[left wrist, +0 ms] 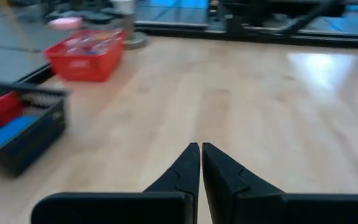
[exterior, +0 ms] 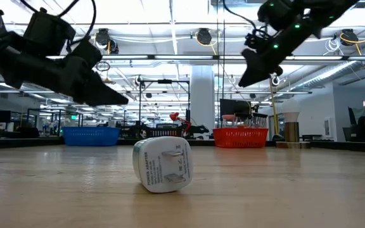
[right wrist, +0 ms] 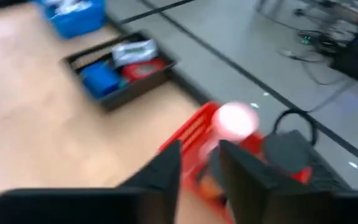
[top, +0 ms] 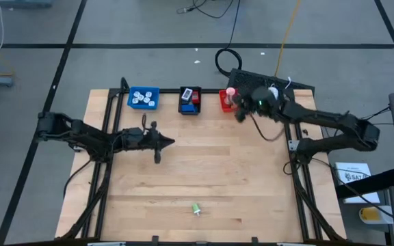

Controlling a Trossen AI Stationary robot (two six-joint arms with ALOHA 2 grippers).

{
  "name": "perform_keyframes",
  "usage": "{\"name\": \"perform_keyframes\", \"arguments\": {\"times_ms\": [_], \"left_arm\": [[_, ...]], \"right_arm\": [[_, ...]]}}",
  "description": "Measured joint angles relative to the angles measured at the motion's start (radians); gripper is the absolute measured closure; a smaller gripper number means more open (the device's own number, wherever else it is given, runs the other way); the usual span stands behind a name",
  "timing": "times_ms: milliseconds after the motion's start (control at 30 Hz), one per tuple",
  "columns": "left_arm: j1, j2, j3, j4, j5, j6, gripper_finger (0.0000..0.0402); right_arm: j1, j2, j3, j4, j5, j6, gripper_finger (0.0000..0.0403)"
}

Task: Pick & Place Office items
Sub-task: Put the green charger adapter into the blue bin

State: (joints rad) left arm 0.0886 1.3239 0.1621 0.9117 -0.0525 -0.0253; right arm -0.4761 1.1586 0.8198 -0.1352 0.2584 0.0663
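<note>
The right claw (right wrist: pixel 199 163) hovers over the red plastic tray (top: pixel 226 101) at the far edge of the light wooden counter (top: pixel 204 171). Its two dark fingers stand a little apart with nothing seen between them. Just past the fingertips, in the right wrist view, a pale pink round-topped item (right wrist: pixel 235 119) sits at the tray's rim; whether it rests inside or perches on the wall cannot be told. If it is only perched, a brush from a finger as the arm pulls away could tip it out onto the counter or the floor beyond.

The left claw (left wrist: pixel 200 163) is pressed together and empty, held above bare wood near the middle of the counter's left half, pointing towards the right.

The black plastic tray (top: pixel 189 100) next along holds flat blue, red and white pieces, and the blue plastic tray (top: pixel 143 98) holds small pale items. One item is still out: a small white and green plug-like block (top: pixel 195 209) lying near the front edge of the counter, well apart from both arms. The reach for it looks long. A claw coming down off-centre could nudge its rounded body, and it might roll or skid off the near edge. Both arms heading for it at once could also cross paths over the middle.
</note>
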Motion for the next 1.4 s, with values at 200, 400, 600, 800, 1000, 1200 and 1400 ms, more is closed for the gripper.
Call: {"name": "perform_keyframes", "arguments": {"times_ms": [200,400,600,800,1000,1200,1400], "left_arm": [[-0.146,0.000,0.113,-0.164,-0.034,0.013,0.0381],[-0.299,0.042,0.204,-0.246,-0.107,0.043,0.0397],[-0.423,0.231,0.317,-0.214,-0.099,0.042,0.0397],[-0.525,0.416,0.487,-0.224,-0.008,0.049,0.0372],[-0.578,0.472,0.655,-0.438,0.010,0.062,0.0275],[-0.584,0.536,0.769,-0.571,0.028,0.127,0.0170],[-0.579,0.627,0.870,-0.677,0.061,0.219,0.0122]], "right_arm": [[0.195,-0.060,-0.211,0.166,0.000,0.053,0.0392],[0.384,-0.039,-0.362,0.389,0.030,0.099,0.0398],[0.504,0.006,-0.408,0.571,0.083,0.099,0.0398],[0.544,0.060,-0.409,0.646,0.085,0.078,0.0401],[0.544,0.110,-0.408,0.688,0.085,0.067,0.0401],[0.544,0.138,-0.408,0.703,0.083,0.059,0.0402],[0.544,0.138,-0.408,0.714,0.082,0.052,0.0402]]}}
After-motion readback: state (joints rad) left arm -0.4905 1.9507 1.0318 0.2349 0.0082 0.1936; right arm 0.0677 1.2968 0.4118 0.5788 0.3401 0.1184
